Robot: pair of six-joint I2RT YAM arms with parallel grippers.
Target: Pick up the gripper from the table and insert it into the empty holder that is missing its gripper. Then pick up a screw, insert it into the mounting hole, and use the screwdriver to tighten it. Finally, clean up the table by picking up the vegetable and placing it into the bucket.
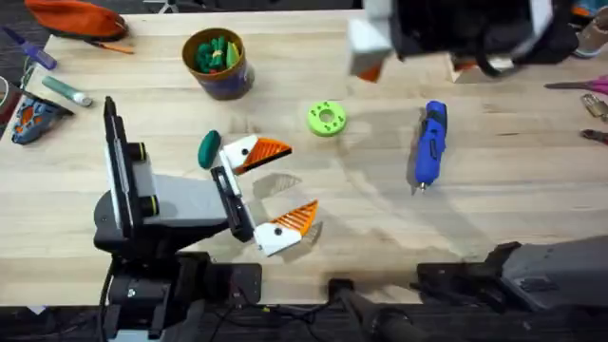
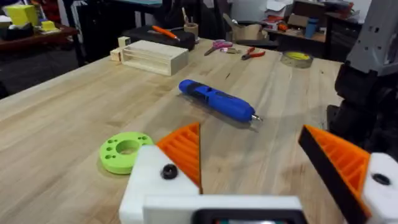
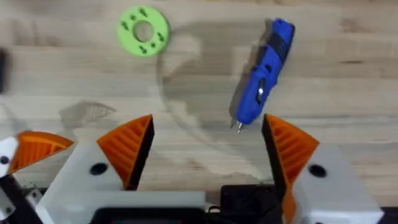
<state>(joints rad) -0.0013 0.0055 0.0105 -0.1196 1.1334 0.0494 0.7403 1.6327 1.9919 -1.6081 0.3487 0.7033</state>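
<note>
Orange-tipped left claw (image 1: 275, 190) spread wide, empty, low over counter (image 1: 380, 228). Right claw (image 3: 208, 146) spread wide, empty, above screwdriver (image 1: 430, 144). Vegetable (image 1: 209, 149) beside left claw. Green disc (image 1: 326, 118) between bucket (image 1: 218, 63) and screwdriver.

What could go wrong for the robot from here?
The right gripper hangs open right above the blue screwdriver; a slightly off grab might roll it across the table. The dark green vegetable lies beside the open left gripper, so a sideways move could knock it away from the bucket.
</note>
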